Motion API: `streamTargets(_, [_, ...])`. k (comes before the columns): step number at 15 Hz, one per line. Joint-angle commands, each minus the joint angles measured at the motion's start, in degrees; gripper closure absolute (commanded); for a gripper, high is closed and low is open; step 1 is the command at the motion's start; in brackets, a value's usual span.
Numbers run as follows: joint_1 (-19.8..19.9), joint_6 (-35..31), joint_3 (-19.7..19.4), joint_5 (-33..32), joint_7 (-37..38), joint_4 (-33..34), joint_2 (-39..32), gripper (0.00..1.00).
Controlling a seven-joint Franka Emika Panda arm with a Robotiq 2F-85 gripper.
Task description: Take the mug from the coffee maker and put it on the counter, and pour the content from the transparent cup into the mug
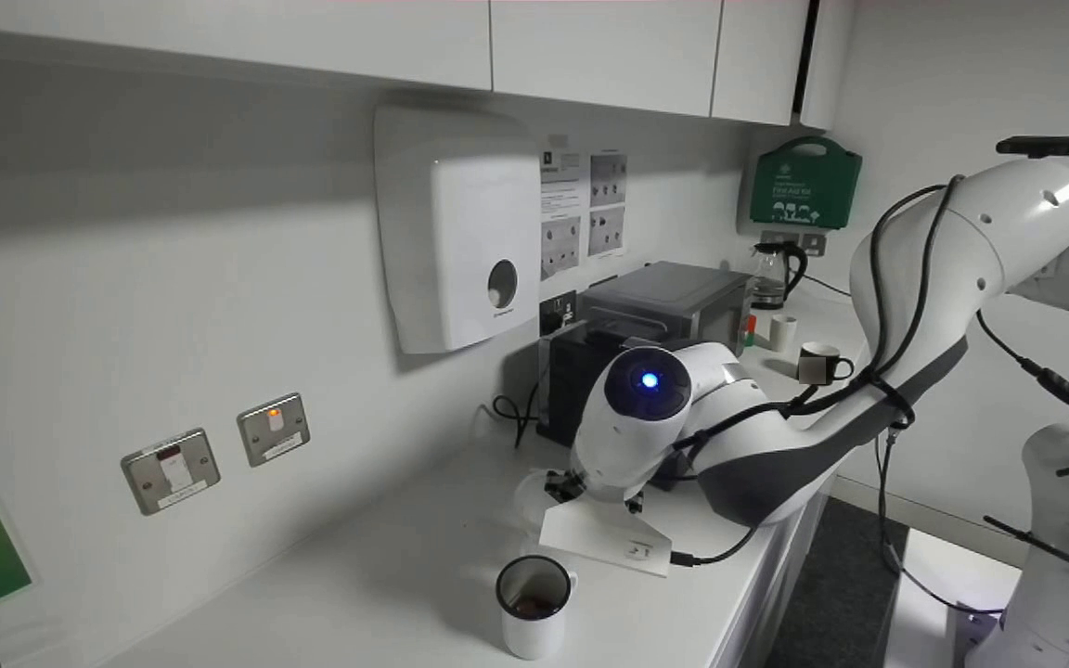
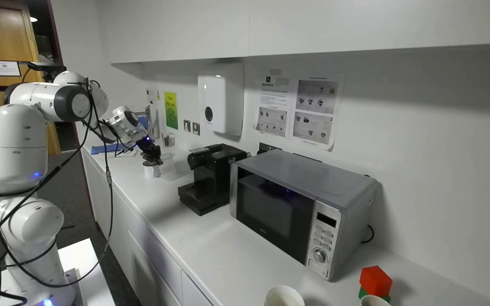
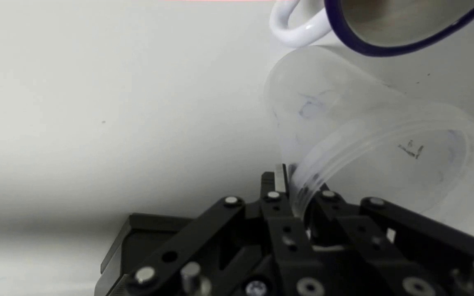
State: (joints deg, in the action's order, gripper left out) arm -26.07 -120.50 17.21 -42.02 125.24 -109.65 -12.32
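The transparent cup (image 3: 327,90) has its rim pinched in my gripper (image 3: 288,176), one finger (image 3: 279,181) outside the wall and the other on the inner side. No liquid shows in the cup. Whether its base touches the counter (image 1: 386,594) I cannot tell. Close beside it stands the mug (image 1: 534,635), upright, with something dark at its bottom; its rim and handle fill the wrist view's top right. In an exterior view the gripper (image 2: 153,158) is right by the mug (image 2: 151,171) and cup (image 2: 169,166). The black coffee maker (image 2: 211,178) stands farther along, against the wall.
A microwave (image 2: 304,204) sits beside the coffee maker. The white wall dispenser (image 1: 460,232) hangs over the counter. Beyond the microwave are a red block (image 2: 375,281), a white cup (image 2: 284,296), a black-handled mug (image 1: 822,364) and a kettle (image 1: 769,278).
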Motion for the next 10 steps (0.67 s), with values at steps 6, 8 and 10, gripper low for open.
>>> streamTargets(6, [3.0,-6.4,-0.7,6.7,-6.0,-4.0,4.1,0.98])
streamTargets(8, [3.5,-7.5,-1.1,8.4,-7.4,-4.6,4.7,0.98])
streamTargets(10, [4.1,-8.2,-1.5,10.1,-8.7,-5.3,5.3,0.98])
